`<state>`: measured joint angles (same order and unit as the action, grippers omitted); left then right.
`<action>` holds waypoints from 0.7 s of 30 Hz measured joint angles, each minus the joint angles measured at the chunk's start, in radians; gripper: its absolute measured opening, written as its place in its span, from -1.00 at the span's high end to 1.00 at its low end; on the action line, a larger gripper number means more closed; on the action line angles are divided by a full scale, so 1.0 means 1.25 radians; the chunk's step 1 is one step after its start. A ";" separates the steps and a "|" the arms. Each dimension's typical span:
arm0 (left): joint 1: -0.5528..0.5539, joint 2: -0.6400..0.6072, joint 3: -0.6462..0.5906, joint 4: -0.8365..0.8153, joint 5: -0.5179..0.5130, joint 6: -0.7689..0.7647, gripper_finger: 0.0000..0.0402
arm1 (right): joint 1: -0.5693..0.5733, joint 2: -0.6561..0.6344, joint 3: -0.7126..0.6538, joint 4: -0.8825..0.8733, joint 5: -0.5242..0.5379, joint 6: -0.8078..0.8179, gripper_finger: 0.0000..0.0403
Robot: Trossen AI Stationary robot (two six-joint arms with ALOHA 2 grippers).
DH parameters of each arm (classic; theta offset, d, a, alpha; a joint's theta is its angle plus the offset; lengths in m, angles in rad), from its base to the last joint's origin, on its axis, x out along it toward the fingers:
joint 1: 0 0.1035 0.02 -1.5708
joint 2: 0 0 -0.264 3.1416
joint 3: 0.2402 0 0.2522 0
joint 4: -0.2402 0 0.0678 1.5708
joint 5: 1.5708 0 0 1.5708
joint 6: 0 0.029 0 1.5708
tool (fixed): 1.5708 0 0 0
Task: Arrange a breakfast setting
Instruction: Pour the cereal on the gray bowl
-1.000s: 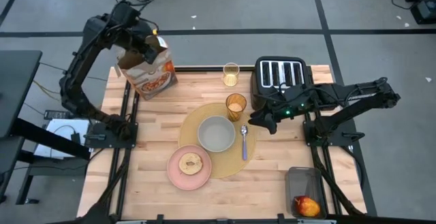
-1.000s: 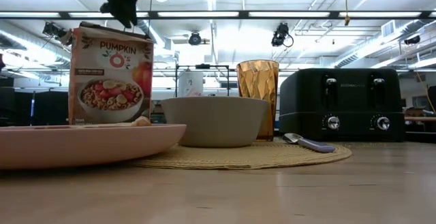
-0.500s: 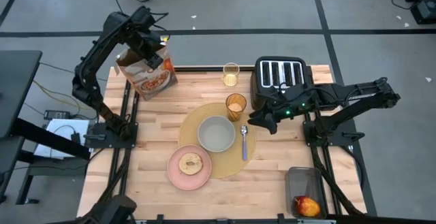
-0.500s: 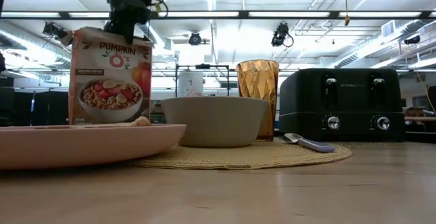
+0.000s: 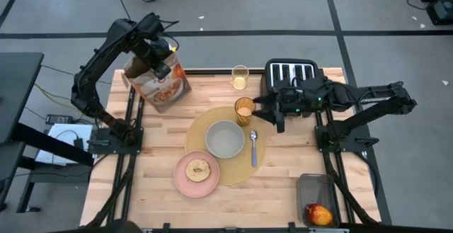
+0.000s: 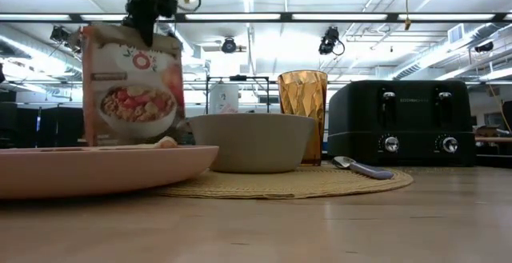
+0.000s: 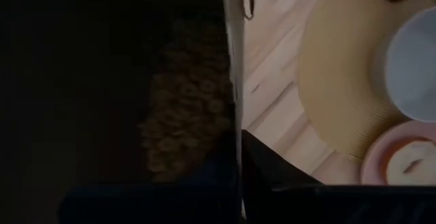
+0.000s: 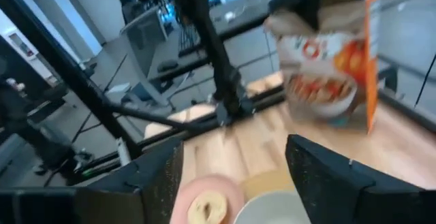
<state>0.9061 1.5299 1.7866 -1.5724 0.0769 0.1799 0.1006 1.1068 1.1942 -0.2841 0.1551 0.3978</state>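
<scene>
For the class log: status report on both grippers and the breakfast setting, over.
Left gripper shut on cereal box top. Right gripper open beside amber tumbler. Apple off the placemat, in a tray.

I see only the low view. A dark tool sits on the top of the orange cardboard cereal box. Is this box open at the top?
Observer: Yes. The left tool is shut on the top edge of the orange cardboard cereal box, and its wrist view looks into the open box, where loose cereal rings lie.
Operator: I do not see the right tool. Where is it?
Observer: The right tool is open, above the table between the black toaster and the amber faceted tumbler.
Operator: And the red apple?
Observer: The red apple lies in a dark tray at the table's edge on the right arm's side, away from the round tan woven placemat.
</scene>
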 joint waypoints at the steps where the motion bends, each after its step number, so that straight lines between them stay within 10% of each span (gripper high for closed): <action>1: -0.007 -0.013 0.000 0.000 0.000 -0.007 0.97 | -0.008 0.002 0.000 0.011 0.000 -0.007 -0.36; 21: -0.210 -0.122 0.200 0.001 0.066 -0.056 0.99 | -0.229 0.223 0.001 0.306 -0.240 -0.156 -0.70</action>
<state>0.6439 1.3769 2.0370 -1.5715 0.1589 0.1104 -0.1860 1.3855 1.1949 0.0988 -0.1444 0.2024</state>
